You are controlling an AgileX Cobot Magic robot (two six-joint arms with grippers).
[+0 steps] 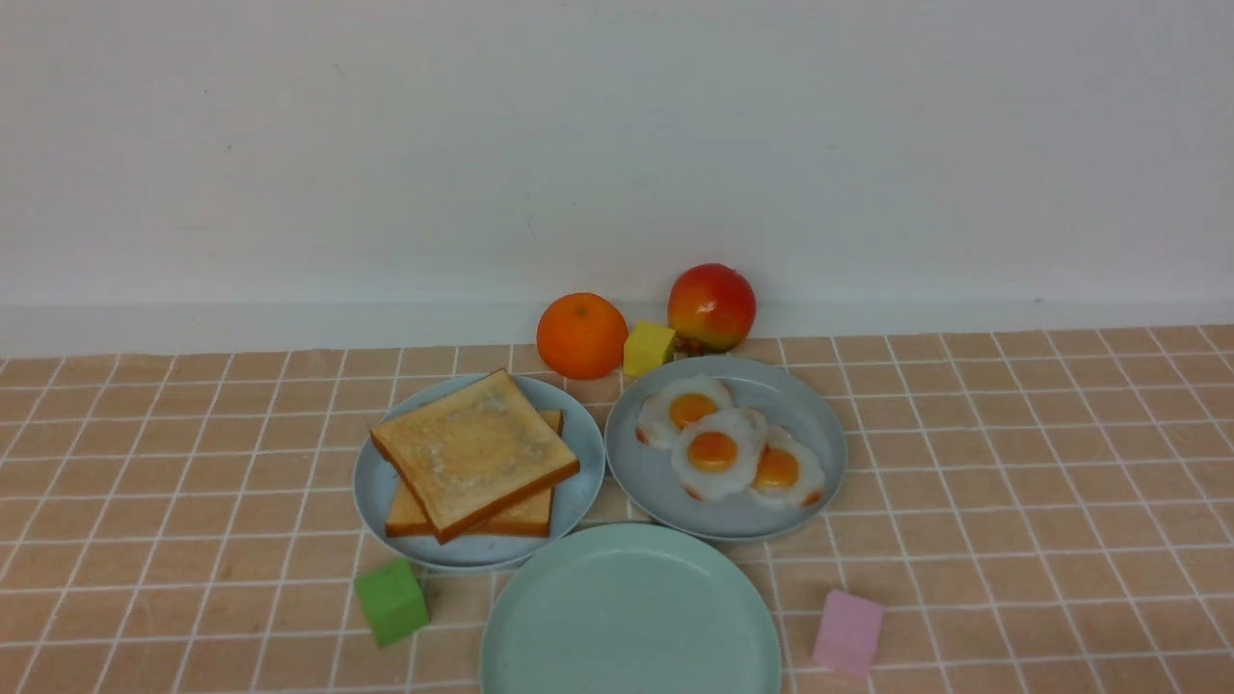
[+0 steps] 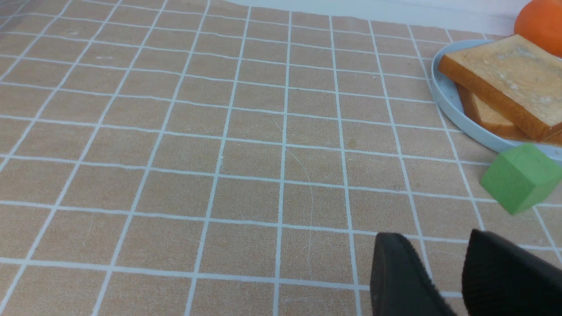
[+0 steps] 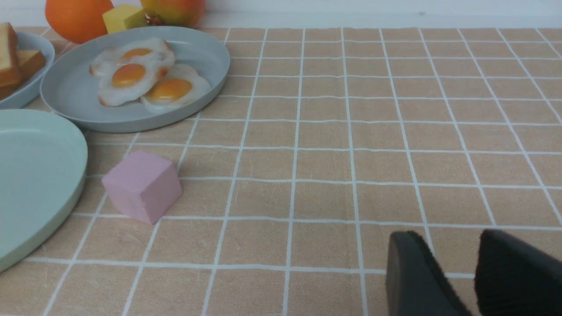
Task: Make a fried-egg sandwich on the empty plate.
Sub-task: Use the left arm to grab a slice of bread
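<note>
The empty mint-green plate (image 1: 631, 617) sits at the front centre, and its edge shows in the right wrist view (image 3: 30, 175). Two toast slices (image 1: 474, 451) lie stacked on a light blue plate (image 1: 578, 487) behind it on the left; they also show in the left wrist view (image 2: 509, 83). Three fried eggs (image 1: 718, 450) overlap on a grey-blue plate (image 1: 815, 424) on the right, seen in the right wrist view too (image 3: 145, 74). My left gripper (image 2: 434, 237) is open and empty over bare cloth left of the toast. My right gripper (image 3: 448, 235) is open and empty right of the plates. Neither shows in the front view.
A green cube (image 1: 390, 602) lies left of the mint plate and a pink cube (image 1: 848, 631) right of it. An orange (image 1: 581, 334), a yellow cube (image 1: 648, 348) and a red-yellow fruit (image 1: 711, 306) stand at the back by the wall.
</note>
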